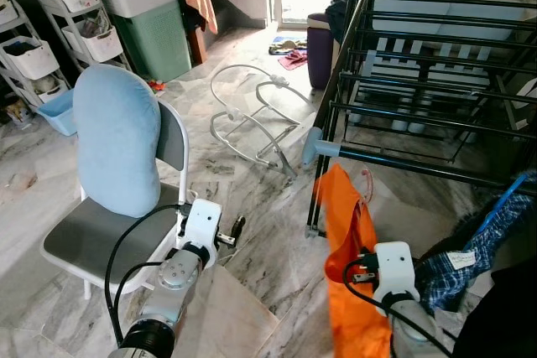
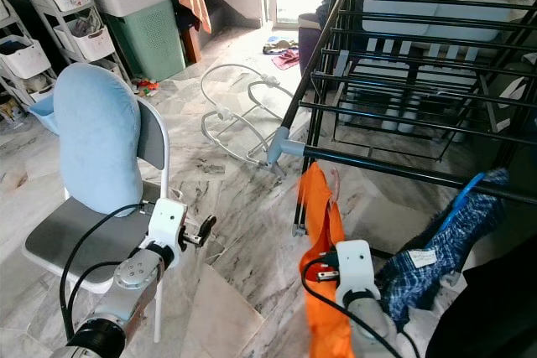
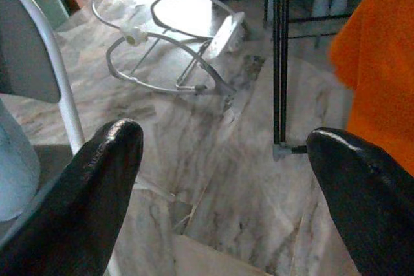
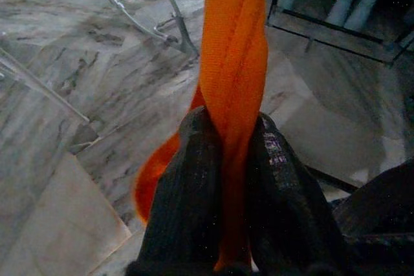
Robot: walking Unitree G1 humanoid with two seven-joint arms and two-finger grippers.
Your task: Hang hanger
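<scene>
An orange garment hangs on a pink hanger whose hook sticks up just below the black drying rack's lowest front bar. My right gripper is shut on a twisted fold of the orange garment, low at the right, beneath that bar. The hanger's body is hidden inside the cloth. My left gripper is held out beside the chair seat, open with nothing between its fingers, pointing toward the rack's foot.
A grey chair with a blue cushion stands at the left. A white wire frame lies on the marble floor ahead. Blue plaid cloth hangs at the right. A green bin and white shelves line the back left.
</scene>
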